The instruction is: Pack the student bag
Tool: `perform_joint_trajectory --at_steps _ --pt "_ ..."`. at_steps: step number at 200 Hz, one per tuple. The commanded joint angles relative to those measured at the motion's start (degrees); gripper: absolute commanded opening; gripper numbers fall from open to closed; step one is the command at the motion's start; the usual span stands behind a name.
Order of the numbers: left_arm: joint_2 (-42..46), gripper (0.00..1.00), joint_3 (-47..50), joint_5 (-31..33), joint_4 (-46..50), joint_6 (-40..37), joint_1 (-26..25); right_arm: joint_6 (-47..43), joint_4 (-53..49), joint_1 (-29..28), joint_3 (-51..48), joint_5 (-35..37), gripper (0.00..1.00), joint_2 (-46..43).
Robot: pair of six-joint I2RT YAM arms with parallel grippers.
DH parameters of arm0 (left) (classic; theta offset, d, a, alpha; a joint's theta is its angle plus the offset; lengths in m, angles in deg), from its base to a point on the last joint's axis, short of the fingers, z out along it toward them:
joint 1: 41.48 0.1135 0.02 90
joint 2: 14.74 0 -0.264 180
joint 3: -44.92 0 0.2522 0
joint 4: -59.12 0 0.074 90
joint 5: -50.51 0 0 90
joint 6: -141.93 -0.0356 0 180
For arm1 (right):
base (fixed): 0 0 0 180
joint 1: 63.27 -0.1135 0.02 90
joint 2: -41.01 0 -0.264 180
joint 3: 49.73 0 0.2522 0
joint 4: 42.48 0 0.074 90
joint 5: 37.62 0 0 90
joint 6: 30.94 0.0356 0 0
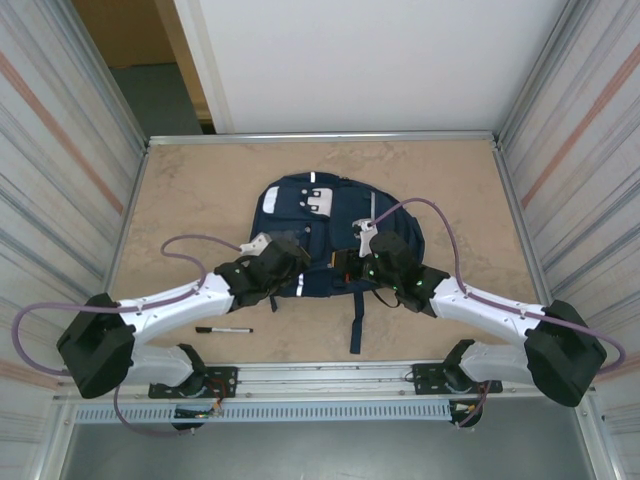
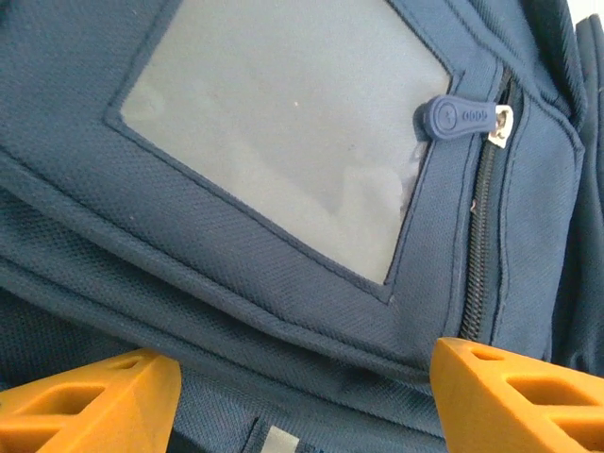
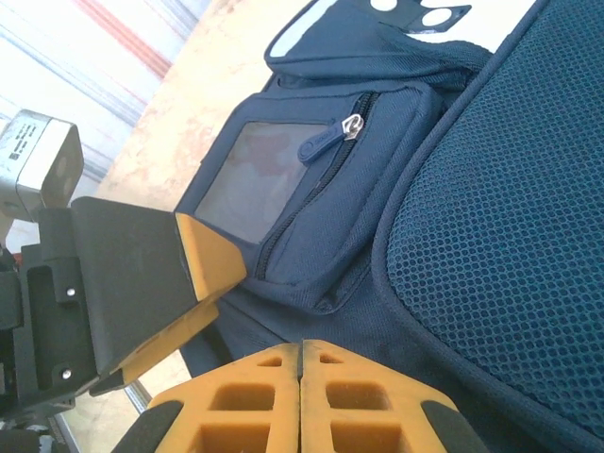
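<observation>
Student bag point(image 1: 300, 205) lies flat at mid-surface point(image 1: 460, 190), a little toward the far edge, with one strap trailing toward the near edge. A black marker point(image 1: 223, 329) lies on bare surface off the bag's near-left corner, not touching it.

Left pincer point(image 2: 297, 368): released, orange fingers spread wide with nothing between them. It hovers over the front pocket, just short of the clear window panel point(image 2: 274, 123). The blue rubber zip pull point(image 2: 455, 118) sits by the panel's corner. The pocket zip point(image 2: 481, 245) reads closed.

Right pincer point(image 3: 302, 351): clenched, fingers pressed together and holding nothing. It sits low beside the mesh panel point(image 3: 510, 236). Whether it touches the fabric, cannot tell.

Judgement: the step looks like opening the front pocket. The pull is small and lies flat on soft cloth.
- Line the left fingers up to straddle the tab across its width.
- Pinch the tab alone, not the fabric under it.
- Draw along the zip line, not upward.
- The right pincer may need to pin the bag so it doesn't slide or bunch.
</observation>
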Motion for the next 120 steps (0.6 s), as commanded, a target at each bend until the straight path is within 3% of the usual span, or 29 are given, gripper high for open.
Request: perform_joint_trajectory --at_steps 1,20,41,59,88,97,120 --pt "0.9 0.73 -1.1 5.7 5.3 -0.6 0.9 1.2 4.6 -0.5 3.1 -0.7 0.0 -0.8" --pt "-0.5 0.76 -2.2 6.4 9.0 2.0 1.1 1.3 5.1 -0.7 2.7 -0.7 0.0 -1.0" --pt "-2.4 0.74 -0.2 2.9 4.7 4.0 1.0 1.6 5.4 -1.0 2.9 -1.0 0.0 -0.4" --pt "-3.6 0.61 0.0 3.5 2.8 4.0 1.3 1.7 5.4 -1.6 3.1 -0.9 0.0 -0.2" --pt "-4.0 0.12 -3.8 8.0 8.1 -2.2 3.6 0.1 1.8 -1.5 3.2 0.6 0.0 -0.9" --pt "-3.7 0.01 -4.6 7.8 8.2 -5.3 4.8 -0.8 -1.0 -1.2 3.5 1.3 0.0 -1.7" --pt "-3.9 0.0 -5.7 6.2 9.5 -10.4 8.5 -4.6 -7.7 -0.8 4.3 4.7 0.0 -3.6"
